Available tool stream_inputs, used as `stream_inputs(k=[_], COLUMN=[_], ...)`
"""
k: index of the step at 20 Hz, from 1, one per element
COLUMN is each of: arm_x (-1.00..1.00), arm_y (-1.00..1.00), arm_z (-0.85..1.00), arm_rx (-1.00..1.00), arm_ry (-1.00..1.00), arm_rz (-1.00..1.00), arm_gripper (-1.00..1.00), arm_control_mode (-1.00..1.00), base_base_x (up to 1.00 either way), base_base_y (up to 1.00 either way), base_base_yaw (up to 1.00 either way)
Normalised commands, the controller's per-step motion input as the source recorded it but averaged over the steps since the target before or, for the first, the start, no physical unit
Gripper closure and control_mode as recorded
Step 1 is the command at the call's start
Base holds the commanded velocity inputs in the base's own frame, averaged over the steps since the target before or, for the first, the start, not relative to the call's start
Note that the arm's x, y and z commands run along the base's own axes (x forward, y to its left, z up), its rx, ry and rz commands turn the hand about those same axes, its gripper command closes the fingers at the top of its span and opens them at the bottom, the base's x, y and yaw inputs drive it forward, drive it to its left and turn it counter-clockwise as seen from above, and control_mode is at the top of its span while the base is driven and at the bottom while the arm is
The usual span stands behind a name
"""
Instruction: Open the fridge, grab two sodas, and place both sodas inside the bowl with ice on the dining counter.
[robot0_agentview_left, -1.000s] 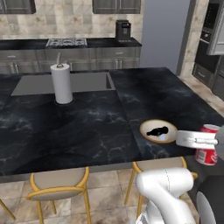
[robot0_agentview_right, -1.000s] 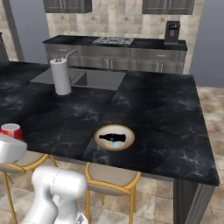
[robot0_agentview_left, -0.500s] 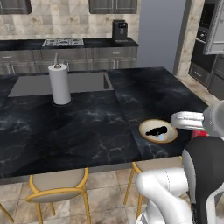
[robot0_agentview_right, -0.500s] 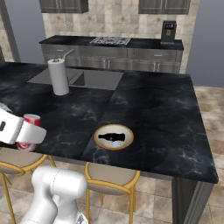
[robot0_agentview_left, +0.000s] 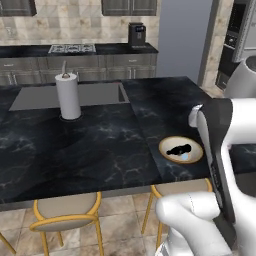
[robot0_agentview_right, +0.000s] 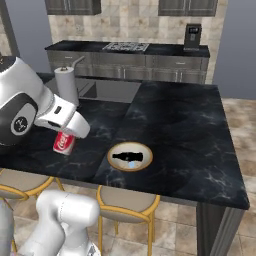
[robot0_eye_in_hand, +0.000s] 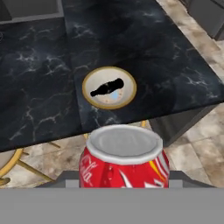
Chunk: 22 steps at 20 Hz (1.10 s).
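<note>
My gripper (robot0_agentview_right: 68, 136) is shut on the red soda can (robot0_agentview_right: 63, 142) with white lettering, holding it above the near part of the black marble dining counter (robot0_agentview_right: 185, 120), left of the bowl in the right base view. In the hand view the can (robot0_eye_in_hand: 124, 159) fills the bottom, with the bowl (robot0_eye_in_hand: 109, 87) ahead of it. The tan-rimmed bowl (robot0_agentview_right: 130, 156) (robot0_agentview_left: 181, 150) sits near the counter's front edge, and the dark bottle (robot0_agentview_right: 127, 155) (robot0_agentview_left: 178, 149) (robot0_eye_in_hand: 106, 87) lies on the ice in it. My white arm hides the hand in the left base view. The fridge is mostly out of view.
A paper towel roll (robot0_agentview_left: 68, 96) (robot0_agentview_right: 66, 85) stands by the inset sink (robot0_agentview_left: 37, 98). Yellow-framed stools (robot0_agentview_left: 65, 215) (robot0_agentview_right: 125, 202) line the counter's near side. The back counter carries a stove (robot0_agentview_left: 72, 49) and a coffee machine (robot0_agentview_left: 136, 34). A wall oven (robot0_agentview_left: 235, 30) is at the right.
The arm has swung the can up from the low outer side and over the counter's near edge, closer to the bowl. The bowl and bottle have not moved.
</note>
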Motion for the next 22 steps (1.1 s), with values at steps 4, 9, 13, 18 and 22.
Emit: stream_inputs(k=[4, 9, 13, 18, 22], arm_x=[0.35, 0.45, 0.45, 0.34, 0.34], arm_y=[-0.09, -0.13, -0.20, -0.31, -0.29], arm_z=[-0.59, -0.48, -0.31, -0.28, -0.22], arm_rx=[0.00, -0.02, -0.04, 0.00, 0.00], arm_ry=[0.04, 0.10, 0.31, 0.24, 0.09], arm_rz=[0.08, 0.06, 0.10, 0.13, 0.12], arm_gripper=[1.00, 1.00, 1.00, 1.00, 1.00], arm_control_mode=[-1.00, -1.00, -1.00, -1.00, -1.00], base_base_x=[0.00, 0.00, 0.00, 0.00, 0.00], base_base_y=[0.00, 0.00, 0.00, 0.00, 0.00], base_base_yaw=[0.00, 0.00, 0.00, 0.00, 0.00])
